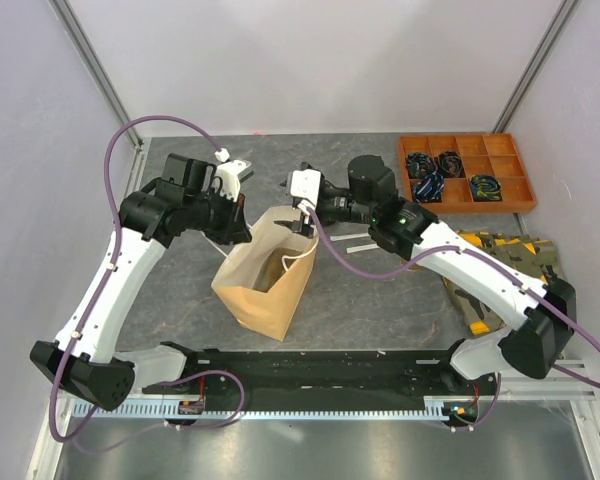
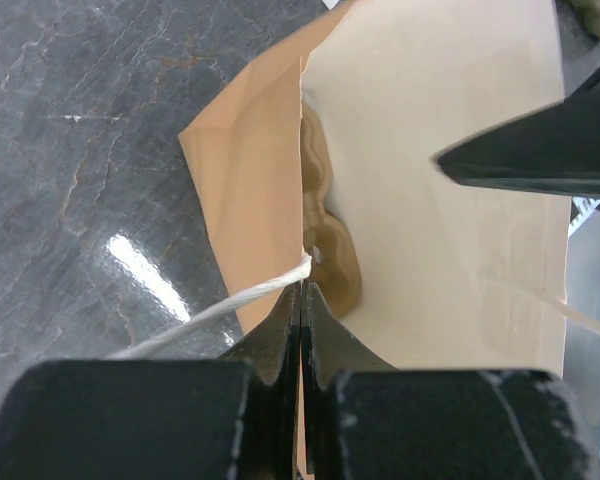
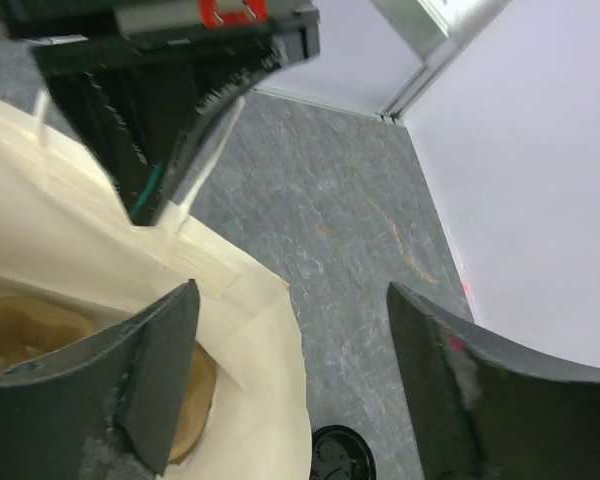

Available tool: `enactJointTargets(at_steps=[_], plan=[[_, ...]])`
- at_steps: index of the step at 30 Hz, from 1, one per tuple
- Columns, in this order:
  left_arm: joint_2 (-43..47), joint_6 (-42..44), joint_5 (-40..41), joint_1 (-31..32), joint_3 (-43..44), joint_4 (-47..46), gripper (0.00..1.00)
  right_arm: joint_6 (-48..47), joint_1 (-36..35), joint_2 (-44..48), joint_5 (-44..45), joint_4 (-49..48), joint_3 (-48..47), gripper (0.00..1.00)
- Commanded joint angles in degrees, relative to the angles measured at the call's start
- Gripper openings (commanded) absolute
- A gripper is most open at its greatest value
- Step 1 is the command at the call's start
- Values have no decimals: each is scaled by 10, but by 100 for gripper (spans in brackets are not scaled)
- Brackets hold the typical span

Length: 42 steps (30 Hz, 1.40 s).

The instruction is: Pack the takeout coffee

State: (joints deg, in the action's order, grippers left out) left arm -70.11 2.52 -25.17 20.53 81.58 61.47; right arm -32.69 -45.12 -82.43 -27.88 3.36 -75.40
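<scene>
Two arms tend the paper bag [image 1: 265,285]: left arm's fingers [image 2: 277,345] pinch its rim, right arm's fingers [image 3: 145,360] gape wide. Hold the mouth spread (pulp carrier [image 2: 332,235] inside); a black-lidded cup stands on the table [image 3: 330,200] beside it.

Black lid [image 3: 342,455] cut by bottom edge (carrier [image 2: 330,230] half hidden in bag [image 2: 240,200]).

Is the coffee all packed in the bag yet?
Not yet. The pulp carrier already sits inside the bag. The left gripper pinches the bag's rim; the right gripper hangs open above the rim. One black-lidded cup stands outside on the table.
</scene>
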Motion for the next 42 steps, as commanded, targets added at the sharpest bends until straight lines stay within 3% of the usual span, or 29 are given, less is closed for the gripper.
enactJointTargets(at_steps=[1,2,4,5,8,15,24,31,42], plan=[[6,-50,53,14,28,4,2,5,1,40,-74,54,-41,76],[4,-57,57,20,29,4,2,-2,0,42,-98,64,-41,62],[-1,-61,70,22,37,2,2,-18,0,39,-121,118,-50,53],[-1,-67,74,22,38,1,2,-39,1,39,-136,139,-55,44],[-5,-70,80,22,40,0,2,-66,0,46,-150,210,-57,32],[-10,-74,86,21,33,-1,2,-177,0,101,-159,302,-13,25],[8,-75,57,18,31,-21,2,-268,1,131,-106,296,64,21],[39,-67,29,21,40,-32,2,-322,3,141,-85,330,89,6],[109,-9,-40,67,-29,-108,2,-373,7,168,-91,372,130,7]])
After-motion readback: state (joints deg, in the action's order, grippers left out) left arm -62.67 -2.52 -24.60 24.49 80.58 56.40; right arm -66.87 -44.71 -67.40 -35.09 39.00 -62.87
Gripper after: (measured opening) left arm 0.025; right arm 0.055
